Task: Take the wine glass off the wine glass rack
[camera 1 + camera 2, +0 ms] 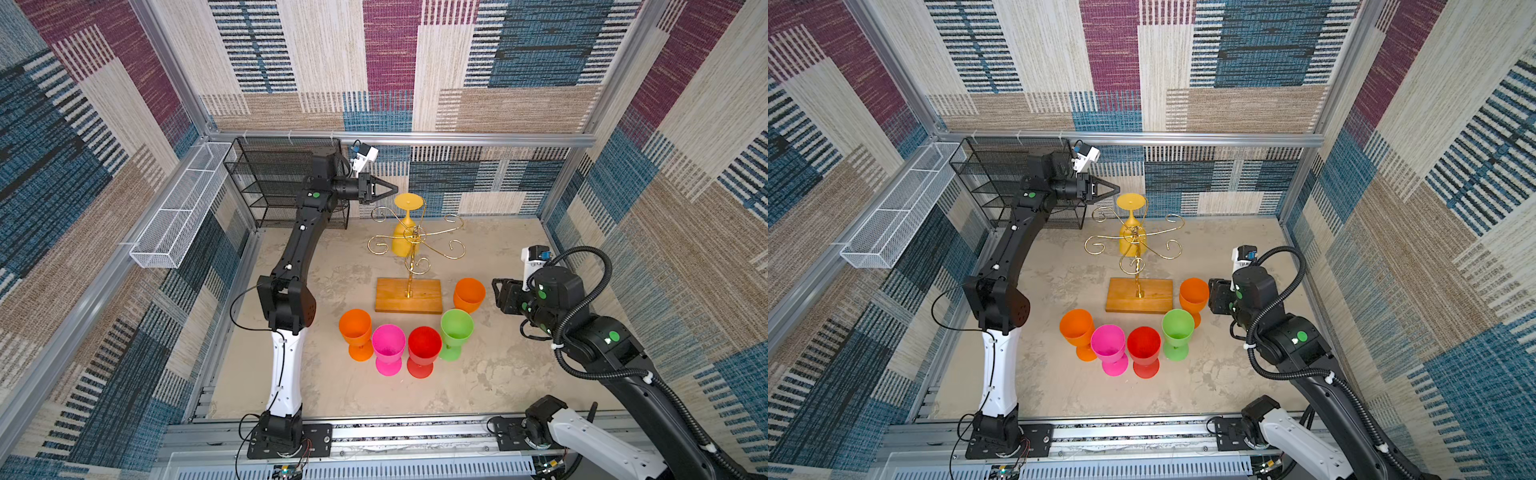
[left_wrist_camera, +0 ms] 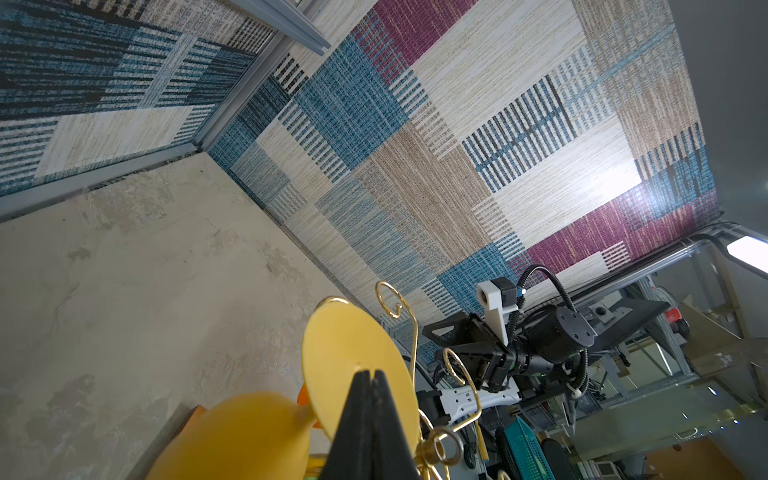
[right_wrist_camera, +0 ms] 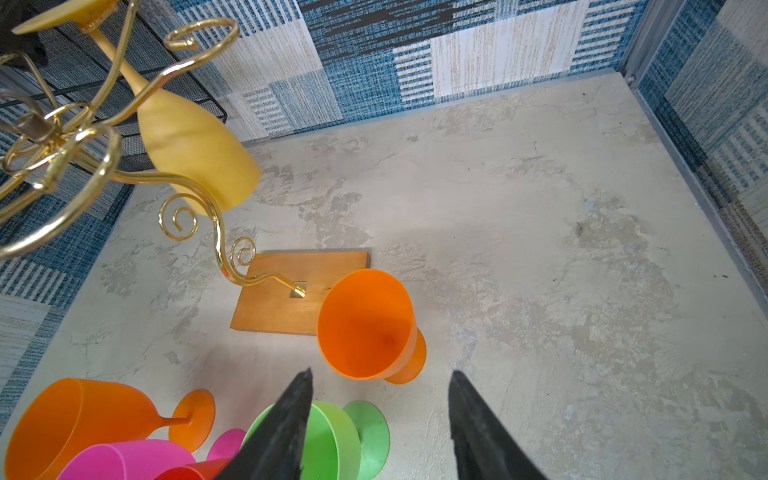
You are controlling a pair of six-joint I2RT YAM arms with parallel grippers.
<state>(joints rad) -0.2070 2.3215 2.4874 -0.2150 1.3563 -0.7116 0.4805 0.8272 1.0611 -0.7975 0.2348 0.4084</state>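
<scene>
Toward the table's (image 1: 519,374) back edge, our glass (image 1: 402,242) hangs bowl-down on the rack (image 1: 390,297), stem upright. Our left gripper (image 1: 395,189), jaws closed on nothing, sits just beside its upturned foot (image 1: 409,201), far nearer than the right gripper (image 3: 381,371), parted and empty.

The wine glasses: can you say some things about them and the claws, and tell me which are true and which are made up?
1. The yellow wine glass hangs upside down on the gold wine glass rack. True.
2. Six glasses stand on the table. False: five stand there, namely two orange glasses, a pink glass, a red glass and a green glass.
3. The left claw is shut. True.
4. The right claw holds the green glass. False: it is open and holds nothing.
</scene>
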